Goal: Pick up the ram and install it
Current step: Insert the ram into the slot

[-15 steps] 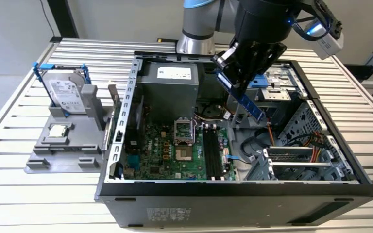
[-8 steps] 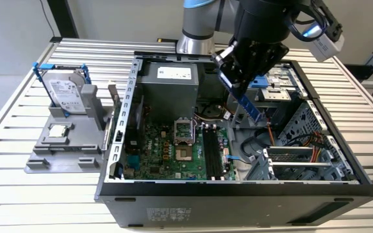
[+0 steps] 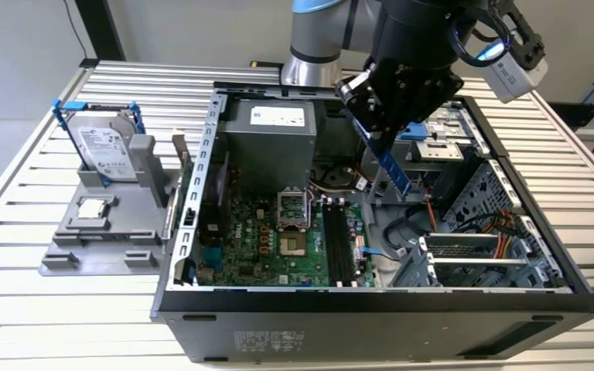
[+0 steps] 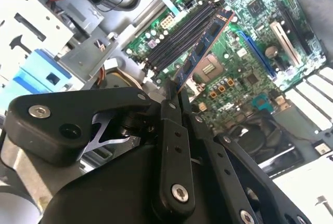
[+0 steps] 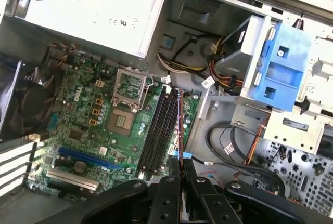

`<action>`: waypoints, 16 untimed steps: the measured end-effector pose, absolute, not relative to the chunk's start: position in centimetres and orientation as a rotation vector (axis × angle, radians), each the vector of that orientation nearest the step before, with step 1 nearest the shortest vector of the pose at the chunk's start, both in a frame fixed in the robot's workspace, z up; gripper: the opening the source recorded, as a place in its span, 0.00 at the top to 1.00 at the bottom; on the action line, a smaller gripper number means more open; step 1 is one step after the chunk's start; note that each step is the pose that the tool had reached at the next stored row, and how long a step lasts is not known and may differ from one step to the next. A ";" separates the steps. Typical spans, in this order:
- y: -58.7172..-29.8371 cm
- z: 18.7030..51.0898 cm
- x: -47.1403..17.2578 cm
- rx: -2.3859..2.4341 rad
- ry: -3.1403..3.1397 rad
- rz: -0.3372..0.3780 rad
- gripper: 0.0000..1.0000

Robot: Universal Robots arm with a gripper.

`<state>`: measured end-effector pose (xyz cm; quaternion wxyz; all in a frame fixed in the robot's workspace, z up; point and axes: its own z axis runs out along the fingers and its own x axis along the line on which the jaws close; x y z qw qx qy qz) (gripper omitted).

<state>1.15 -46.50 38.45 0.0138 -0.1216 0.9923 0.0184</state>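
The matte black gripper (image 4: 174,93) pinches the ram (image 4: 204,46), a thin dark-blue board stick, above the green motherboard's (image 4: 250,52) long black slots (image 4: 174,42), seemingly clear of them

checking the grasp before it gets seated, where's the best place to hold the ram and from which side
Pinch the ram across its two flat faces at its upper end, coming from above, as the claw does now. The stick is thin and flat, so probably only the faces give purchase, and this leaves the far end free over the black memory slots.
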 end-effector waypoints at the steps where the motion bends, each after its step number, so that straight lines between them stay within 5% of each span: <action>1: -46.5 38.4 1.2 -0.357 3.093 0.057 1.00; 16: -46.5 38.4 1.2 -0.033 3.110 0.052 1.00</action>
